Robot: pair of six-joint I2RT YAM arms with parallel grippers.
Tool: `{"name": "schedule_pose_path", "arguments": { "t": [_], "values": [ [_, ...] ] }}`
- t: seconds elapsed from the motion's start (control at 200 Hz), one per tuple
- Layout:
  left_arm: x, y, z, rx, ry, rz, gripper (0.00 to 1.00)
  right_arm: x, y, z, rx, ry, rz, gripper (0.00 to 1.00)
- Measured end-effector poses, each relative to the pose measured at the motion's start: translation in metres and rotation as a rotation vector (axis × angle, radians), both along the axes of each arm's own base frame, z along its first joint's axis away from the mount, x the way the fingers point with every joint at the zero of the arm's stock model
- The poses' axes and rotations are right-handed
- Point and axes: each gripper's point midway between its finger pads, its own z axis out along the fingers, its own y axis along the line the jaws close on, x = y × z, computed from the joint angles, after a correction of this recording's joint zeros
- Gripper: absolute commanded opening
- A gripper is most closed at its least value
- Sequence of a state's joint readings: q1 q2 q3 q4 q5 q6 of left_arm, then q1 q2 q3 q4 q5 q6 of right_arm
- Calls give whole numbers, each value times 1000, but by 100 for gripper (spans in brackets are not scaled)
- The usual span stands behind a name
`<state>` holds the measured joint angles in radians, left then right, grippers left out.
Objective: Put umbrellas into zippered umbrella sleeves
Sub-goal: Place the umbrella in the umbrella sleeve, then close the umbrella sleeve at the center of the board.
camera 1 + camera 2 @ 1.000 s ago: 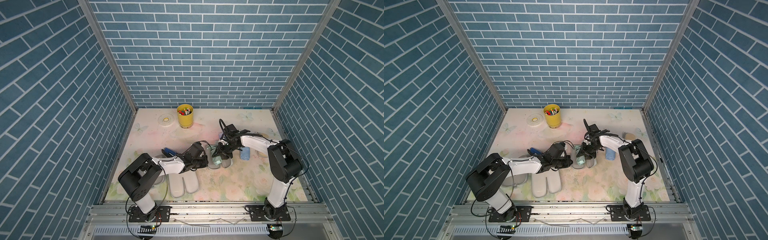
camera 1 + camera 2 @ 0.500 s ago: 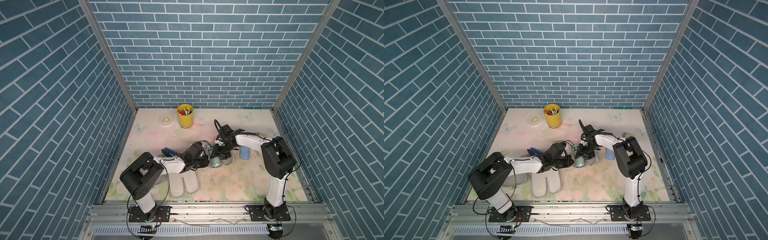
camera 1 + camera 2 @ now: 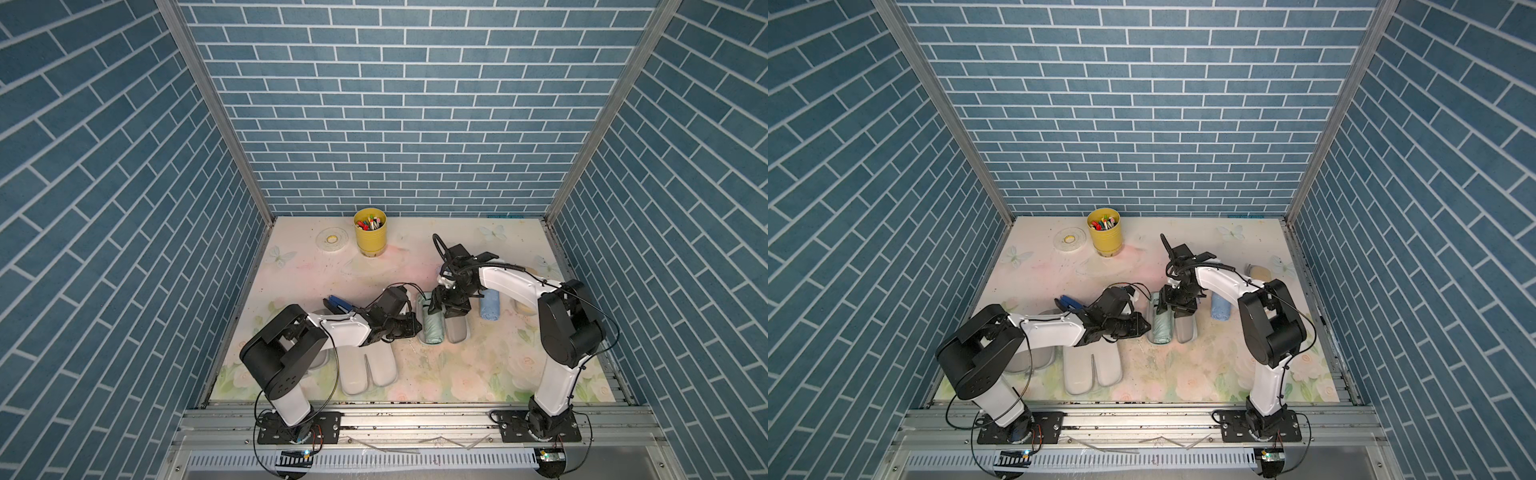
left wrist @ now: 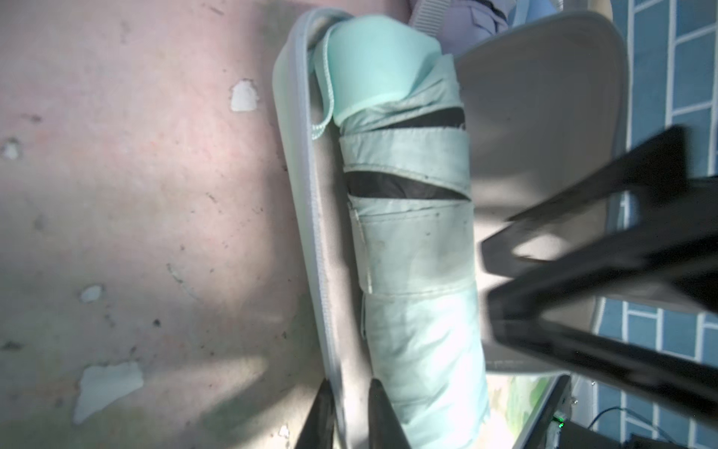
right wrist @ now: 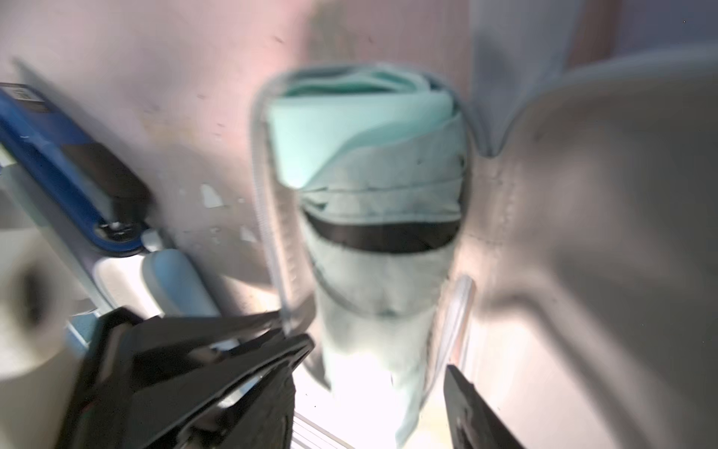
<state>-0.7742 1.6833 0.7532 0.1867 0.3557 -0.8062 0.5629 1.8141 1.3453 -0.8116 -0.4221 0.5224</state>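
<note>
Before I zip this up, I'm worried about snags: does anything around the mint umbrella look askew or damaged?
The mint green folded fabric umbrella lies inside its open grey-lined clamshell sleeve, but black lining shows through gaps beside its strap, so the wrap looks loose. The floral table cover beside it has chipped pale patches.

Mint green umbrella (image 3: 432, 328): folded, strapped, laid lengthwise in one half of an opened sleeve (image 3: 457, 332). Light blue umbrella (image 3: 489, 305): laid on the desk (image 3: 457, 374) nearby. Second sleeve (image 3: 368, 368): spread open, grey-white lining shown.
</note>
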Motion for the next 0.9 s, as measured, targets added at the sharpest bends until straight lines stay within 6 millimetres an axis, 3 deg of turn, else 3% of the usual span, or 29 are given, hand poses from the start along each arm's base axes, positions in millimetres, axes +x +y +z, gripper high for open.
{"name": "schedule_pose_path", "arguments": {
  "t": [0.075, 0.17, 0.25, 0.315, 0.48, 0.705, 0.9],
  "values": [
    [0, 2, 2, -8, 13, 1, 36, 7, -11, 21, 7, -70, -20, 64],
    [1, 6, 12, -37, 12, 2, 49, 12, -42, 43, 8, -155, -87, 66],
    [6, 15, 19, -60, 7, 22, 56, 7, -66, 45, -5, -178, -135, 68],
    [11, 17, 23, -85, 3, 33, 57, 0, -70, 34, -1, -165, -139, 69],
    [13, 8, 11, -133, 44, 10, 55, -17, -47, -5, 46, -74, -76, 69],
    [11, -4, -4, -188, 98, -9, 33, -33, 14, 15, 127, -115, 112, 67],
    [14, -3, -1, -221, 115, -8, 34, -41, 22, -6, 99, -65, 146, 64]
  ]
}}
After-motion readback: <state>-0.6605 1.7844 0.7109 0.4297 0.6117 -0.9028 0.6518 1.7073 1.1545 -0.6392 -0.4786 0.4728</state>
